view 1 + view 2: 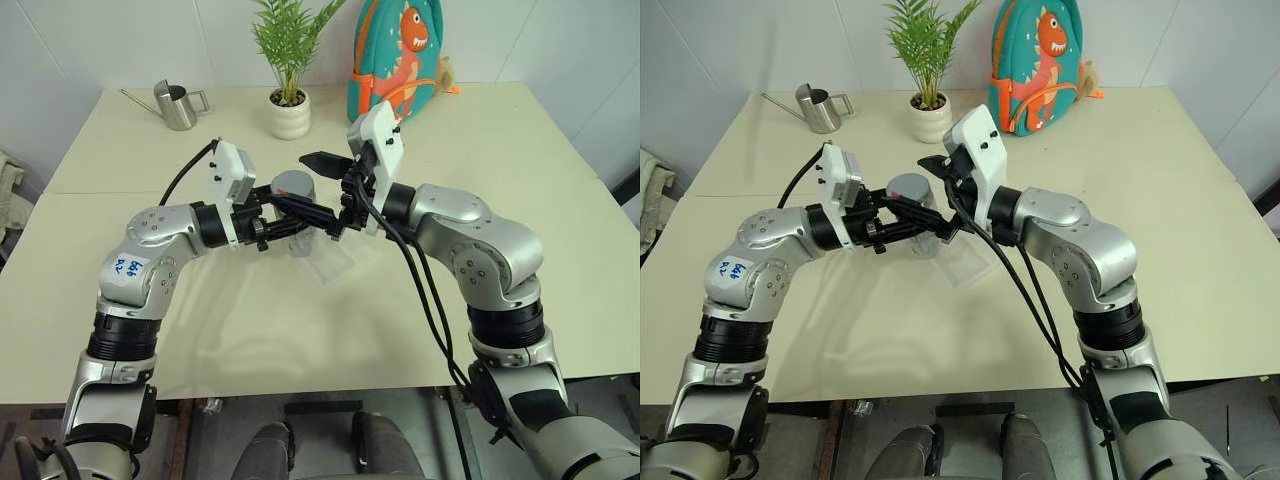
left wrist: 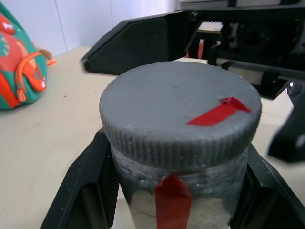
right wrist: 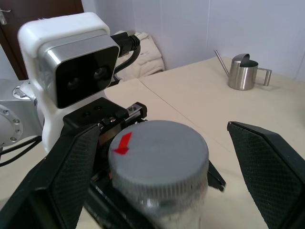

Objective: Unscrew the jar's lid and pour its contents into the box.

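**Jar held above the table, lid on, right fingers spread around it**

Nearest the robot, the two arms meet over the middle of the table. The left gripper is clenched on the jar, one black finger on each side of its silvery body, holding it upright above the tabletop. A strip of red tape runs down the jar's side.

The lid sits on the jar's top, grey, ribbed at the rim, with a red tape mark on its flat face. With the lid on, the inside of the jar is hidden.

The right gripper stands with its fingers spread wide, one on each side of the lid and apart from it, grasping nothing.

Just under and beyond the jar, the box of clear plastic lies on the table; whether anything lies in it cannot be told.

Farther back stand a steel watering can, a white plant pot holding a green plant, and a teal dinosaur backpack.
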